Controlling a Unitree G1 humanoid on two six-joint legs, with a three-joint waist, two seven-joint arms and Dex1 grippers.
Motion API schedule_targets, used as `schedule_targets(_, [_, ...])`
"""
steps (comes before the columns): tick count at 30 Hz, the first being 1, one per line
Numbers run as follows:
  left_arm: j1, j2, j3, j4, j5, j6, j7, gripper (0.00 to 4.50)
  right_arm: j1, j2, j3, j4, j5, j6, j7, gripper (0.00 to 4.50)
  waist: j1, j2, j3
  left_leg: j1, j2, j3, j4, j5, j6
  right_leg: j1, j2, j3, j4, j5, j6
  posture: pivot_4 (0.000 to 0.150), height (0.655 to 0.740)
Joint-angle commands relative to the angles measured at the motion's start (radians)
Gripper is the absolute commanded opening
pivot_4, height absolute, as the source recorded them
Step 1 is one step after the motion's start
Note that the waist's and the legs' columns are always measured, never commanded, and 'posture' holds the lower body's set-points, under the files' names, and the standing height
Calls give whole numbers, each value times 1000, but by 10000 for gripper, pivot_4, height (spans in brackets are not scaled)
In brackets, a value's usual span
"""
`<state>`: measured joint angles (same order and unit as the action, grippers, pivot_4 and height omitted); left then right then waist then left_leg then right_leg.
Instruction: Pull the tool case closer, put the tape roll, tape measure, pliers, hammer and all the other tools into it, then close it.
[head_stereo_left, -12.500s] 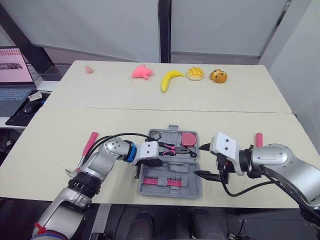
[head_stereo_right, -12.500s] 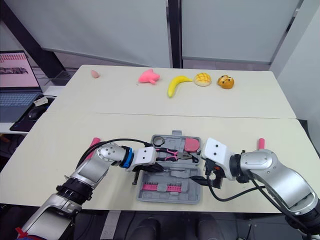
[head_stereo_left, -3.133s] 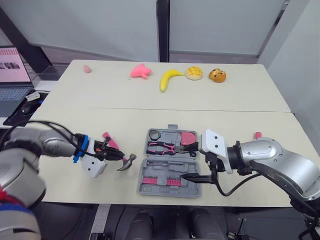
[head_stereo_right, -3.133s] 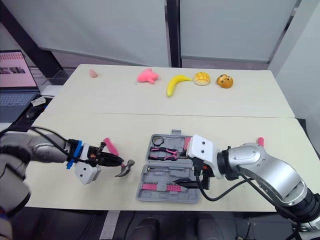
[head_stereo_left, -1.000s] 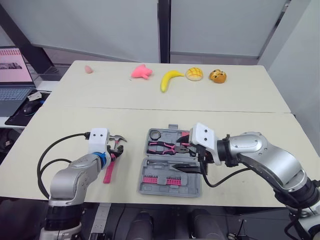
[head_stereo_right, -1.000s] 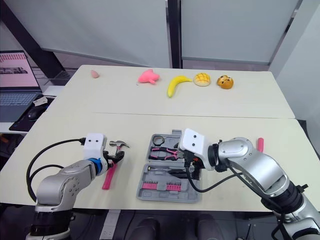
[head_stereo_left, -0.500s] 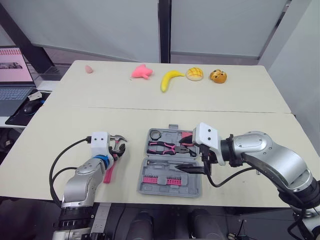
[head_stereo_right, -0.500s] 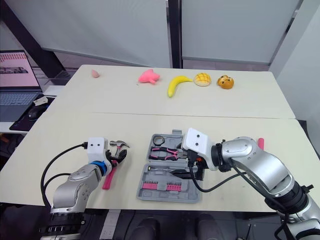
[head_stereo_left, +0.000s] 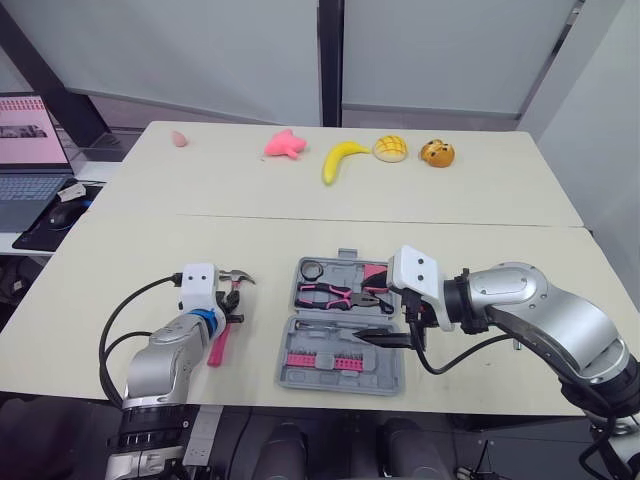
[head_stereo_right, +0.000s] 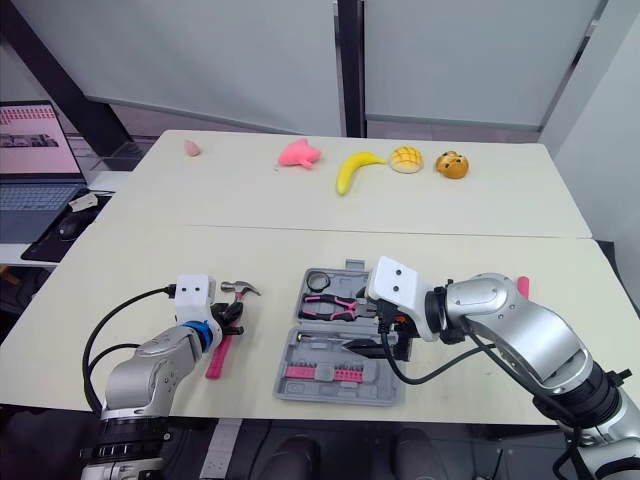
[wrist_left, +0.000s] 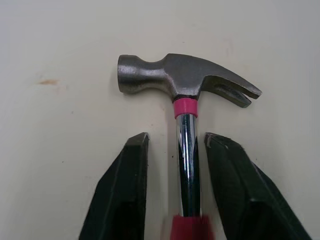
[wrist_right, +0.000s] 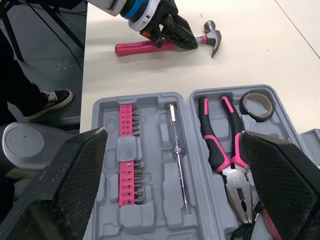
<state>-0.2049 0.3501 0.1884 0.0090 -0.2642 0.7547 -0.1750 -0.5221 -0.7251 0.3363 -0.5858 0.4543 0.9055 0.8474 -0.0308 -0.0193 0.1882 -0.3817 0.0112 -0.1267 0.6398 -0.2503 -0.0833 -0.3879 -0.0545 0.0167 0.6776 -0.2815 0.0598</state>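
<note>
Nine o'clock from the tool case (head_stereo_left: 340, 372), left gripper (wrist_left: 175, 137) jaws spread astride the hammer (wrist_left: 185, 75), which may pivot when pinched near its head; right gripper (wrist_right: 172, 132) spread too.

Matt grey plastic tool case (wrist_right: 160, 135), hammer (wrist_left: 185, 115) with dull metal head, glossy chrome shaft

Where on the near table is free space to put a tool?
Bare table lies between the hammer and the tool case, and behind the case up to the seam. Crowded: the case's right side, under the right gripper.
</note>
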Motion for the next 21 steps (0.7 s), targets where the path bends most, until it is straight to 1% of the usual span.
schedule_targets(1, [25, -14, -10, 19, -13, 36, -26, 2988, -6, -6, -27, -39, 10, -6, 4, 45000, 0, 1, 0, 0, 0, 0, 0, 0, 0, 0, 0, 0, 0, 0, 0, 1500, 7369])
schedule_targets(2, [30, -12, -9, 14, -16, 35, -36, 602, -5, -6, -27, -38, 8, -8, 4, 45000, 0, 1, 0, 0, 0, 0, 0, 0, 0, 0, 0, 0, 0, 0, 0, 1500, 7369])
schedule_targets(8, [49, -12, 39, -27, 0, -51, -21, 666, 3, -7, -25, -36, -3, -21, -2, 45000, -1, 1, 0, 0, 0, 0, 0, 0, 0, 0, 0, 0, -1, 0, 0, 1500, 7369])
schedule_targets(11, [64, 1, 48, -95, -4, -93, -35, 666, 5, -7, -25, -36, -3, -25, -2, 45000, -2, 1, 0, 0, 0, 0, -1, 0, 0, 0, 0, 0, -1, 0, 0, 1500, 7369])
schedule_targets(16, [121, 68, 45, -209, -7, -113, -103, 666, 7, -4, -25, -25, -14, -39, -8, 45000, -1, -1, 0, -1, 0, -1, -1, 0, 0, -1, 0, 0, -1, 0, 0, 1500, 7369])
schedule_targets(21, [149, 118, 48, -240, -4, -136, -151, 666, 11, 2, -22, -16, -22, -54, -12, 45000, 0, -1, 0, -1, 0, 0, -2, 0, 0, -1, 0, -1, -3, 0, 0, 1500, 7369])
